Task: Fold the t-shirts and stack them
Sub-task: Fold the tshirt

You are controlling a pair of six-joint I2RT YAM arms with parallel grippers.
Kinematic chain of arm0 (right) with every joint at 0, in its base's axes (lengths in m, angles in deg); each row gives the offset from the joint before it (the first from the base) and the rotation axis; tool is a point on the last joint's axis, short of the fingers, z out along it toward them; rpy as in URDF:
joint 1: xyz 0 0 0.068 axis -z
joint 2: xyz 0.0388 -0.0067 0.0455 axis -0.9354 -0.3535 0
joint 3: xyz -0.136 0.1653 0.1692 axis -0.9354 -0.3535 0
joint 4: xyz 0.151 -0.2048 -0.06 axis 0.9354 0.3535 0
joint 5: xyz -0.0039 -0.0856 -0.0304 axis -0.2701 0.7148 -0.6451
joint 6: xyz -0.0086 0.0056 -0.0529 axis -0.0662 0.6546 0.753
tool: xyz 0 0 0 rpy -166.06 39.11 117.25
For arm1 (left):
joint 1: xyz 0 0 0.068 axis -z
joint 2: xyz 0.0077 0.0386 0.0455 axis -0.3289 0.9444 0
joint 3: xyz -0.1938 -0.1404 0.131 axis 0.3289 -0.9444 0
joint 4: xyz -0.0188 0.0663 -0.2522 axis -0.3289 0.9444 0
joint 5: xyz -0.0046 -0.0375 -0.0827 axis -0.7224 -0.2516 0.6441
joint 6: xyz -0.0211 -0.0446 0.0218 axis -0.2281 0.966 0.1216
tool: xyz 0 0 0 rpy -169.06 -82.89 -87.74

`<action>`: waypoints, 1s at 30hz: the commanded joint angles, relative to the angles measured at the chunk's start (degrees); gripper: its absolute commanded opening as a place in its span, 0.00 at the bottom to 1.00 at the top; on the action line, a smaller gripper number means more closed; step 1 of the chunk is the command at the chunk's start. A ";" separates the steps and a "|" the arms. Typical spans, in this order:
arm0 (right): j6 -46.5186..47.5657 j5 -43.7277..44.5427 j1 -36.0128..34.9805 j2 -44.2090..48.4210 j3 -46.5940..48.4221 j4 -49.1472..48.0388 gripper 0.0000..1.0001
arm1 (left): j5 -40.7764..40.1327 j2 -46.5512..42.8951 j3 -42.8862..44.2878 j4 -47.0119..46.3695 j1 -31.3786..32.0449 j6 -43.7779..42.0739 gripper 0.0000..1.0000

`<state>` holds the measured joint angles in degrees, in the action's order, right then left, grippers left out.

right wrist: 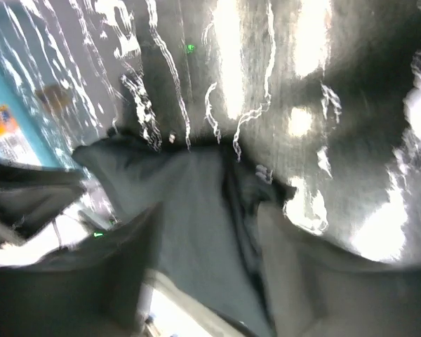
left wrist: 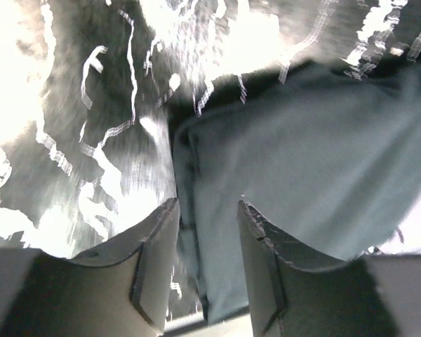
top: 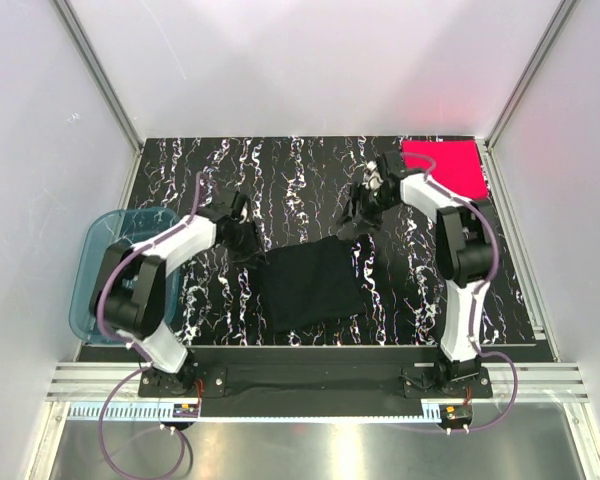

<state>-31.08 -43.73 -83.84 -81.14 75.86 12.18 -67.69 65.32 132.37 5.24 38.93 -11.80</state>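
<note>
Black t-shirt lies on the desk as a rough folded square, between the two end effectors.

Left end effector: jaws moderately apart, nothing held. Its wrist view shows the shirt's folded edge right under the gap, with the cloth spreading off to its right.

Right end effector: jaws look apart too, but its wrist view is blurred. Cloth runs through the gap and I can't tell if it touches the fingers. From above it sits just past the shirt's far right corner.

Pink-red t-shirt is a neat square beyond and to the right of the right end effector, in the desk's far corner. Blue tub sits out to the left of the left end effector.

Handling, my read: the black shirt is light, limp and has no stiffness. The layers will likely slide and fall open if it's lifted from one point. Best hold is probably the folded edges or corners nearest each end effector, pinching every layer, both sides together. Thin cloth, so the jaws need to close almost fully. Drag risk: the bottom layer snags on the desk and the fold opens.
</note>
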 commanded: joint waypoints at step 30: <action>-0.96 9.72 23.16 37.49 -1.60 28.36 1.00 | -54.03 19.53 25.62 0.36 62.18 -25.57 0.67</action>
<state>-31.50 -32.33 -61.00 -46.45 75.43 40.27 -112.91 83.90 153.81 3.80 99.67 -35.21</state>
